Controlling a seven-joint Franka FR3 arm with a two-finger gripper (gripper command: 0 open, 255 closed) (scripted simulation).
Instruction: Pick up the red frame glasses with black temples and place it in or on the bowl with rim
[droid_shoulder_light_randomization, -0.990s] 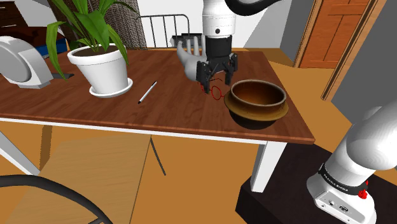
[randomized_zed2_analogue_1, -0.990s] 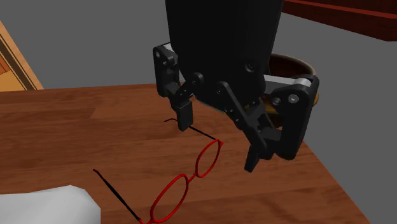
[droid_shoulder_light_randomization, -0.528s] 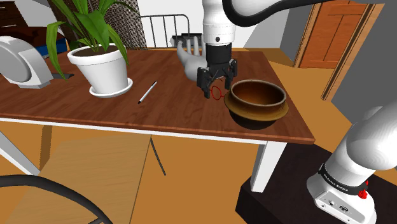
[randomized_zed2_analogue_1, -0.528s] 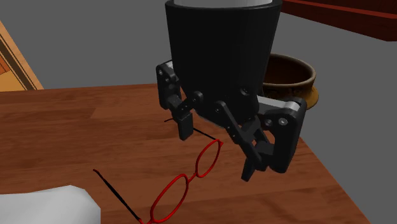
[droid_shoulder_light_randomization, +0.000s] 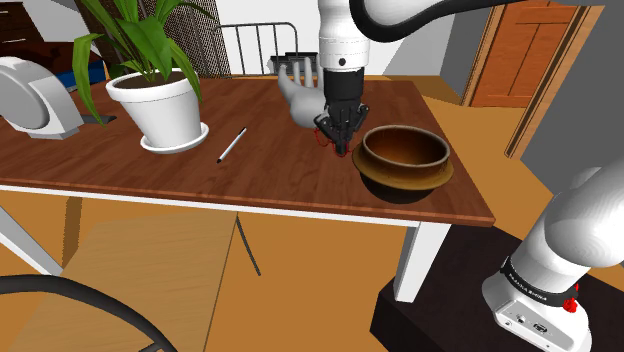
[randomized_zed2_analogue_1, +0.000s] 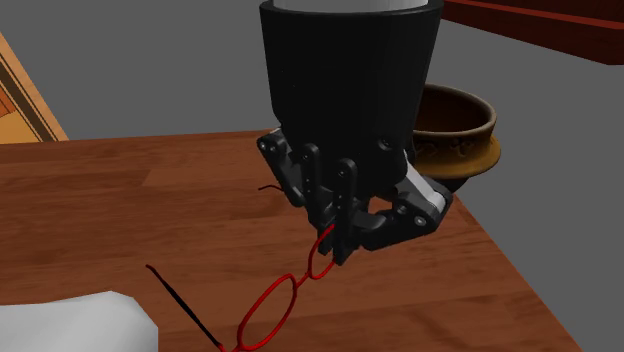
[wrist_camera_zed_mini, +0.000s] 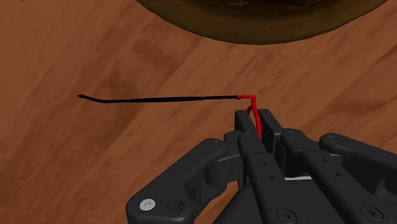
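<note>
while near bowl (randomized_zed2_analogue_1: 470, 135), pincer (randomized_zed2_analogue_1: 342, 245) tight on glasses (randomized_zed2_analogue_1: 272, 305)

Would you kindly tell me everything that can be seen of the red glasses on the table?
The glasses have a thin red frame with two oval rims, through which the wood shows, and slender black temples, both unfolded. They appear to lie on the brown wooden table, just beside the brown bowl. The black gripper is shut on the frame's end nearer the bowl, by the hinge of one temple. The other rim lies free, close to a white object.
</note>
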